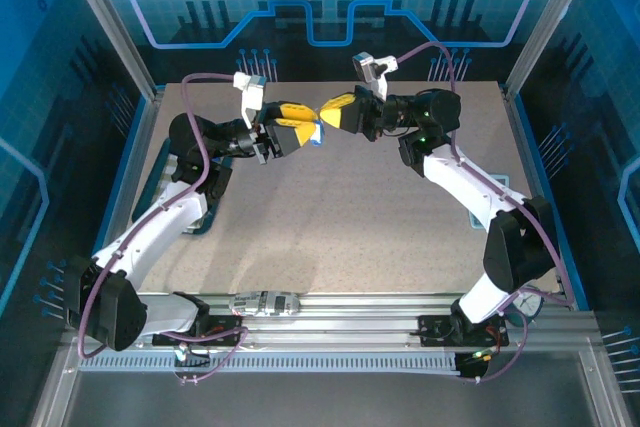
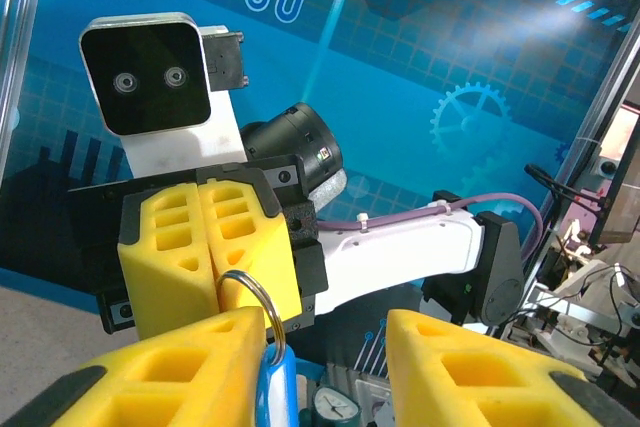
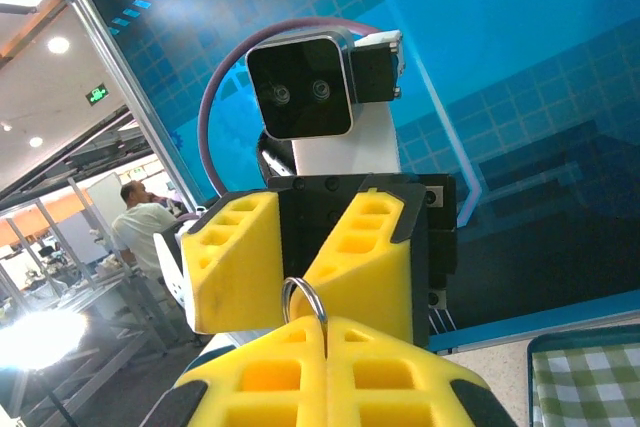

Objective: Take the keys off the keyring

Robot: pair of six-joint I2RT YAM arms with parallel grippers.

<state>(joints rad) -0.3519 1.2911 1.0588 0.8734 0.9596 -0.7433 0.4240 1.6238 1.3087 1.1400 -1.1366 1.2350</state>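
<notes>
1. Blue-headed key (image 2: pixel 272 392) hangs at the keyring (image 2: pixel 268 302), in mid-air over the tabletop (image 1: pixel 330 217).
2. On the keyring the right fingers (image 2: pixel 185 247) are closed tight; the left fingers (image 2: pixel 170 367) stand apart around the key, gripping nothing.
3. Risk, I think: a crooked closing pushes the key aside or twists the keyring loose.

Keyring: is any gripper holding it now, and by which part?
The right gripper holds the keyring. Its shut jaws pinch one side of the metal loop, and the rest sticks out free.
</notes>
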